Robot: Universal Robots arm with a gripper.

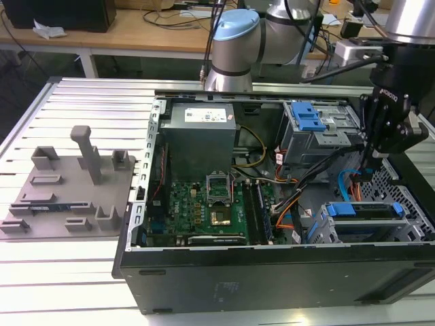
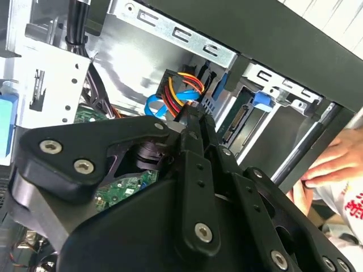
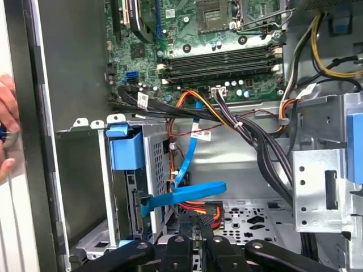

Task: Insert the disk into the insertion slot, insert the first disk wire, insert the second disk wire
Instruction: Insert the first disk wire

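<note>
Noted a slatted metal table [image 1: 81,102] carrying the open case [image 1: 272,272], with a cluttered bench behind. Found the disk [image 1: 370,219] lying flat in the slot [image 3: 156,161], at the case's front corner on the exterior view's right, so judged that step done. Saw it there as a grey slab framed by a bright blue carrier [image 1: 340,209]; in the second wrist view, caught its green board and dark connector strip facing the cavity. Traced a flat blue cable [image 3: 190,195] to the disk's rear and took it as seated, though could not see the joint itself. Found the gripper [image 3: 197,224] low in the cavity just beside the slot, jaws pinched on the black plug [image 3: 199,211] of the red, orange and yellow wires [image 2: 182,93], near the disk's connector but apart from it. Judged the risks thus: could meet the socket skewed and jam or bend contacts, given the stiff bundle tugging sideways; could snag the blue cable, lying just beside the plug, and drag it loose; could slip in so narrow a pinch. Marked also a hand [image 2: 334,161] at the case's edge, near enough to matter.
</note>
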